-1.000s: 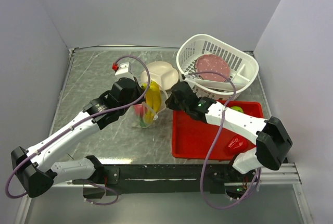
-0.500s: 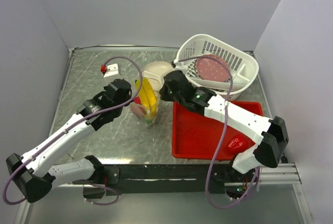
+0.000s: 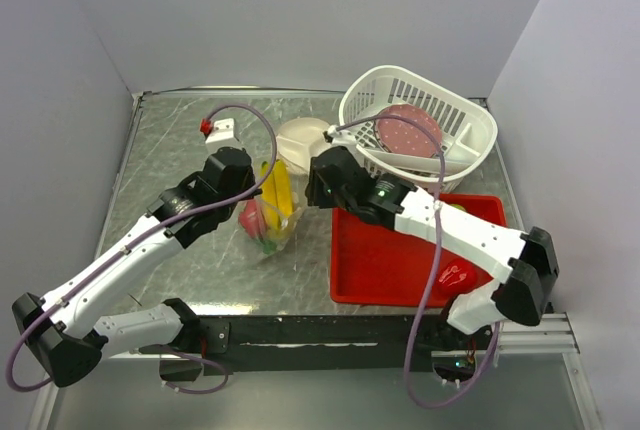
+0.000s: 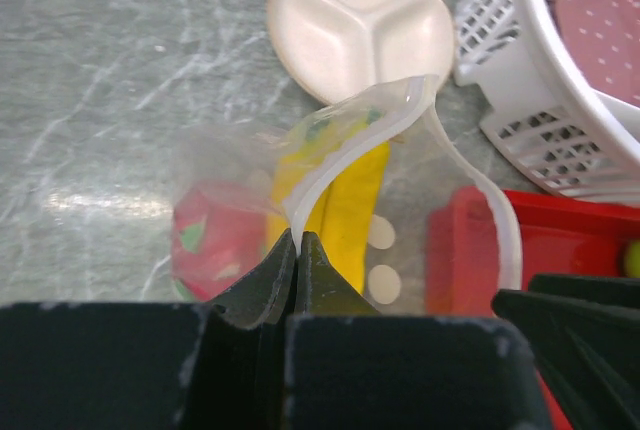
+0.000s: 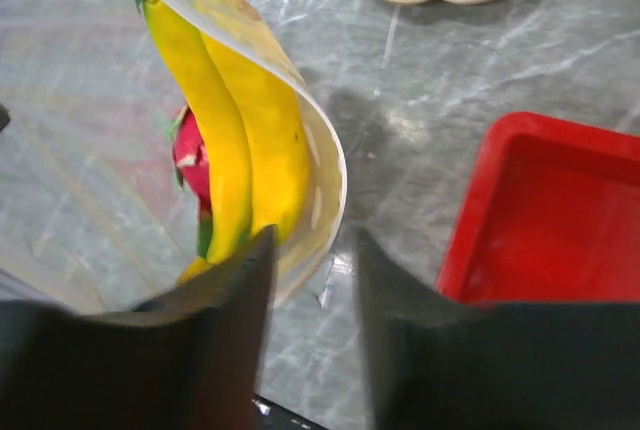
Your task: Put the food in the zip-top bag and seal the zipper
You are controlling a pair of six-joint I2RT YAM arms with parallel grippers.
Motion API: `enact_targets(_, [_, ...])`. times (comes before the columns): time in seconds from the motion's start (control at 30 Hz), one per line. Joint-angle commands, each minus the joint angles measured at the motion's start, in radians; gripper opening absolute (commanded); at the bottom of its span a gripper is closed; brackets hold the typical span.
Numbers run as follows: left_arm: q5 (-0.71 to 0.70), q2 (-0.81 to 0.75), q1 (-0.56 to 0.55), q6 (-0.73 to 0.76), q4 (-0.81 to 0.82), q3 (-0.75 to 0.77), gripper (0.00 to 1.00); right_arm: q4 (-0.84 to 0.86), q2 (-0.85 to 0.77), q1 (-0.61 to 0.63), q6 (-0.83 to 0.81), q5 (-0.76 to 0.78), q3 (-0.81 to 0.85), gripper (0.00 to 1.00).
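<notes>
**Crowded centre, room on the left**

The zip-top bag (image 3: 268, 228) stands mid-table and it's boxed in. The left gripper (image 4: 298, 242) pinches its zipper (image 4: 345, 150), and the right gripper (image 5: 310, 260) hangs fingers-apart at the opposite rim. The white plate (image 3: 300, 138) sits just behind. On the right, the red tray (image 3: 385, 260) fills the floor, with the basket (image 3: 470, 125) at its far edge. The table (image 3: 165, 145) is bare at far left, and there's a strip in front of the bag.
</notes>
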Motion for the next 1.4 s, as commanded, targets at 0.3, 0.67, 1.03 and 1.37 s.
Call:
enact_targets(0.3, [0.248,-0.041,0.003,0.04,0.201,-0.036,0.03,-0.393,-0.348,-0.108,0.306,0.23,-0.139,0.91])
enact_targets(0.67, [0.356,-0.009,0.004,0.066,0.198,-0.013,0.02,-0.439,-0.547,-0.59,0.45,0.191,-0.465,1.0])
enact_targets(1.03, [0.376,-0.006,0.004,0.06,0.218,-0.041,0.02,-0.674,-0.364,-0.876,0.461,0.151,-0.431,1.0])
enact_targets(1.37, [0.385,-0.012,0.024,0.053,0.235,-0.066,0.02,-0.566,-0.278,-0.892,0.398,0.03,-0.548,0.97])
